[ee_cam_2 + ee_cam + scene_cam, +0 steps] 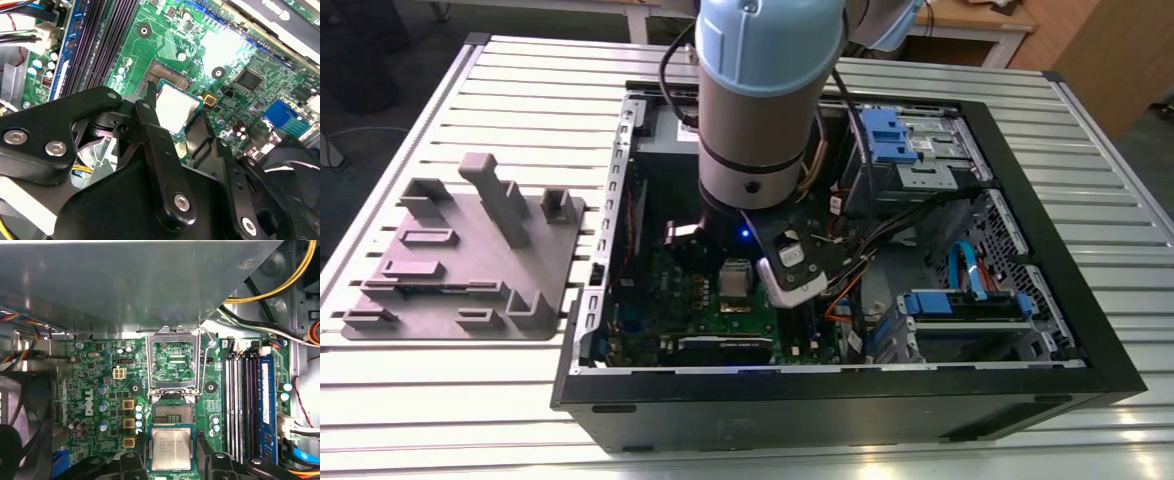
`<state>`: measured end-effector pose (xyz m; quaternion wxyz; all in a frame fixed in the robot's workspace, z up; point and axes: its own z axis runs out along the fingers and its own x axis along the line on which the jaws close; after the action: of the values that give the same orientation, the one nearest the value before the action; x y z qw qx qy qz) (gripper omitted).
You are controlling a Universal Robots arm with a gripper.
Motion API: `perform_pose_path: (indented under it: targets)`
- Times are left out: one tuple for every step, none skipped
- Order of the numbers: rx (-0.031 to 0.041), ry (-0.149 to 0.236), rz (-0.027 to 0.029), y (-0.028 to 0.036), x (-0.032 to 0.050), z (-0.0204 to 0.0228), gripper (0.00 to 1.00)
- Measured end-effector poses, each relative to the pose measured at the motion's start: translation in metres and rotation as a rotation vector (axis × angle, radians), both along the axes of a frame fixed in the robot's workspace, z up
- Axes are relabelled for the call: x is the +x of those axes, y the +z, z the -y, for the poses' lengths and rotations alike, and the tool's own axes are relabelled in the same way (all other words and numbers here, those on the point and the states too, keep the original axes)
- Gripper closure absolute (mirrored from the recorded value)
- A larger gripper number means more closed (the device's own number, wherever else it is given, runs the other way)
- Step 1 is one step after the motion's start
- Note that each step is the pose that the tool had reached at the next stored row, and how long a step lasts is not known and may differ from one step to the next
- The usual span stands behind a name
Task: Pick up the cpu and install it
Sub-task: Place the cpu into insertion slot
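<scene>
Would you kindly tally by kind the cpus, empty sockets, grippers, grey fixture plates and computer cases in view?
cpu: 1
empty socket: 1
gripper: 1
grey fixture plate: 1
computer case: 1
Total: 5

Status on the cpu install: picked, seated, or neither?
Done: pickup. The gripper holds the cpu by its edges, low over the motherboard. In hand: the cpu sits right next to the socket, not in it. Left: seating. The socket's contacts lie bare and its retention frame stands open.
</scene>
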<state>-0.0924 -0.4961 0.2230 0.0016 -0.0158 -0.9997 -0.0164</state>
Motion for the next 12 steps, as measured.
perform_pose_path:
  targets:
    - [0.0000, 0.000, 0.0000, -0.0018, 0.0000, 0.0000, 0.53]
    - [0.0001, 0.001, 0.0000, -0.0034, 0.0000, 0.0000, 0.53]
    - [0.0000, 0.002, 0.0000, -0.0045, 0.0000, 0.0000, 0.53]
    - [-0.0001, 0.002, 0.0000, -0.0050, 0.0000, 0.0000, 0.53]
    - [-0.0002, 0.003, 0.0000, -0.0054, 0.0000, 0.0001, 0.53]
    - [-0.0001, 0.003, 0.0000, -0.0058, 0.0000, 0.0000, 0.53]
    - [-0.0002, 0.003, -0.0001, -0.0060, 0.0000, 0.0000, 0.53]
    - [-0.0003, 0.003, -0.0001, -0.0061, 0.0000, 0.0000, 0.53]
    - [-0.0001, 0.003, -0.0001, -0.0063, 0.0000, 0.0000, 0.53]
    - [-0.0001, 0.003, -0.0001, -0.0063, 0.0000, 0.0000, 0.53]
    - [0.0000, 0.003, 0.0000, -0.0063, 0.0000, 0.0000, 0.53]
    - [-0.0001, 0.003, 0.0000, -0.0063, 0.0000, 0.0000, 0.53]
